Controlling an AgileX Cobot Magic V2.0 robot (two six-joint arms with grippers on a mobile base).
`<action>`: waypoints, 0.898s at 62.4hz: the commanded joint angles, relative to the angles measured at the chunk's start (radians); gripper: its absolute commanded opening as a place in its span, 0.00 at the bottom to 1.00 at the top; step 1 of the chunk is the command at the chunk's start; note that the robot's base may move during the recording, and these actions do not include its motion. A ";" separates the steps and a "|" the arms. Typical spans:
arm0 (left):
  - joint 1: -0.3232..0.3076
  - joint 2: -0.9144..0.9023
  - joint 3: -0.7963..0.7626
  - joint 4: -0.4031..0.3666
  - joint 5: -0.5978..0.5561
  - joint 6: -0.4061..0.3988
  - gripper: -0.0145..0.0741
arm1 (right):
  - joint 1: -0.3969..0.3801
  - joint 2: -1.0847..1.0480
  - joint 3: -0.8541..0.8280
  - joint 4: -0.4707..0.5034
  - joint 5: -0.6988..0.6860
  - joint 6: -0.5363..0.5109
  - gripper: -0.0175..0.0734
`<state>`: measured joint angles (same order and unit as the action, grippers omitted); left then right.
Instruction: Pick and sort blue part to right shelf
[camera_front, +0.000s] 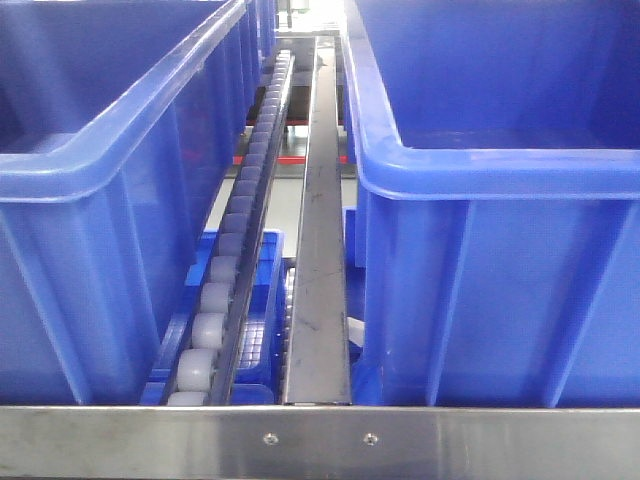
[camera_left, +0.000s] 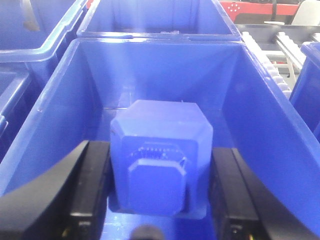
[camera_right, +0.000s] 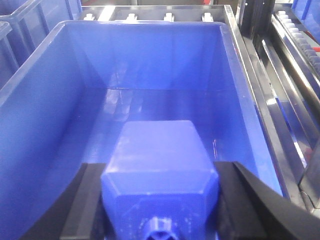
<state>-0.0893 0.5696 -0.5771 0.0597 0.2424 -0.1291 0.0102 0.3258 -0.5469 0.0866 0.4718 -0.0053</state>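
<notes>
**Both grippers pinching blue parts over bins**

The left gripper (camera_left: 159, 192) pinches a blue part (camera_left: 159, 162) inside a blue bin (camera_left: 45, 100). The right gripper (camera_right: 161, 200) clamps another blue part (camera_right: 159, 167) above a second bin (camera_right: 40, 100) beside the right shelf (camera_right: 280, 95).

The right-wrist blue part (camera_right: 160, 192) is chopped off at the bottom edge. Left gripper (camera_left: 159, 192) fingertips are cut off too.

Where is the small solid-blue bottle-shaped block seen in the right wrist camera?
In the right wrist view, the small solid-blue block sits between the right gripper's black fingers, over the large blue plastic bin's interior, cap toward the camera.
</notes>
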 joint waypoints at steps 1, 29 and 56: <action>0.002 0.005 -0.032 -0.021 -0.095 -0.004 0.46 | -0.005 0.007 -0.029 0.004 -0.096 -0.007 0.60; 0.002 0.005 -0.032 -0.020 -0.094 -0.004 0.46 | -0.005 0.007 -0.029 0.004 -0.106 -0.007 0.60; 0.001 0.128 -0.043 -0.019 -0.133 -0.004 0.48 | -0.004 0.186 -0.034 0.058 -0.217 -0.007 0.60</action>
<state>-0.0893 0.6583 -0.5771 0.0472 0.2269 -0.1291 0.0102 0.4437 -0.5469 0.1210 0.3909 -0.0053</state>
